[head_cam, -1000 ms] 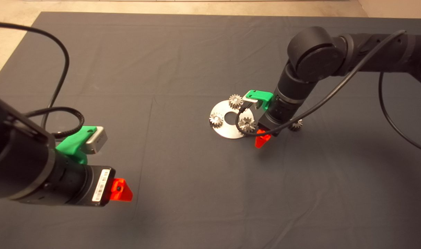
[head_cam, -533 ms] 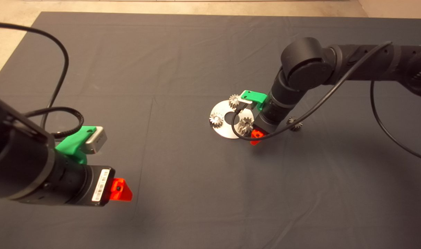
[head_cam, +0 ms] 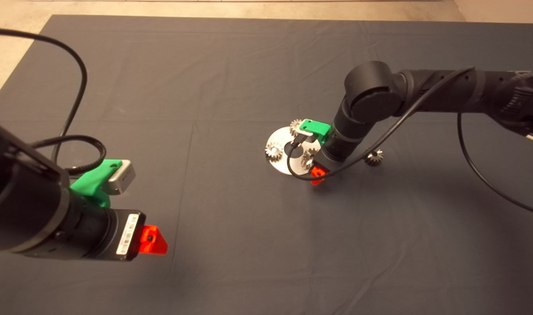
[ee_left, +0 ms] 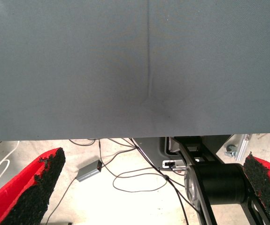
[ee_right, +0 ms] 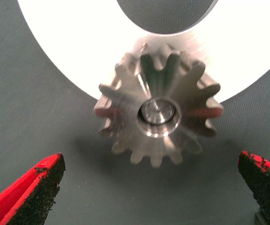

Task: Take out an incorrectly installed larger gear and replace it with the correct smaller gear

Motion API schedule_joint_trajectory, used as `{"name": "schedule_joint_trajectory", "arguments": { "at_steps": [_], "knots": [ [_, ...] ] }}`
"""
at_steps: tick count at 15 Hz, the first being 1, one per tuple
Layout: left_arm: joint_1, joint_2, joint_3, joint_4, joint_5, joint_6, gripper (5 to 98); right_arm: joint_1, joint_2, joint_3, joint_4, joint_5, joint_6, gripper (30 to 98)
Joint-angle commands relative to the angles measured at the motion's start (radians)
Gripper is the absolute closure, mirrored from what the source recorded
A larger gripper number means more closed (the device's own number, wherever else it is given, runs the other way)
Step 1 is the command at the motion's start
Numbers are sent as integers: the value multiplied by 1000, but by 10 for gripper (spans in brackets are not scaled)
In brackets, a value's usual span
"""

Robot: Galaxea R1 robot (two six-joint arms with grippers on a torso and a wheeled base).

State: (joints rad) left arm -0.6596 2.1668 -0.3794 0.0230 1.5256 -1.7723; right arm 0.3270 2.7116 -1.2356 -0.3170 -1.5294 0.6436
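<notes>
Right gripper (ee_right: 151,187), fingers spread wide, hangs above the larger gear (ee_right: 158,115).
Dark creased mat (head_cam: 231,87); pale floor (ee_left: 125,197) with cables beyond; left gripper (ee_left: 144,187) parked, open.

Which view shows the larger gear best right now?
Right wrist view: the larger gear fills the frame, teeth and centre pin clear, seated on the disc's edge between the right gripper's open fingers. In the head view it's mostly hidden behind that gripper. The left wrist view doesn't show it.
</notes>
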Motion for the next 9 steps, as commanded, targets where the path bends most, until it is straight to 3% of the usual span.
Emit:
{"name": "schedule_joint_trajectory", "arguments": {
  "at_steps": [1,6,8,9],
  "knots": [
    [-10,0,12,-18,87,-6,54,12,29,-53,-34,-112,-4,308],
    [-11,0,11,-17,87,-6,54,20,45,-57,-34,-104,-2,308],
    [-11,0,13,-18,87,-6,54,23,47,-57,-34,-58,1,308],
    [-11,0,12,-18,87,-6,54,24,49,-57,-34,-55,1,308]
  ]
}}
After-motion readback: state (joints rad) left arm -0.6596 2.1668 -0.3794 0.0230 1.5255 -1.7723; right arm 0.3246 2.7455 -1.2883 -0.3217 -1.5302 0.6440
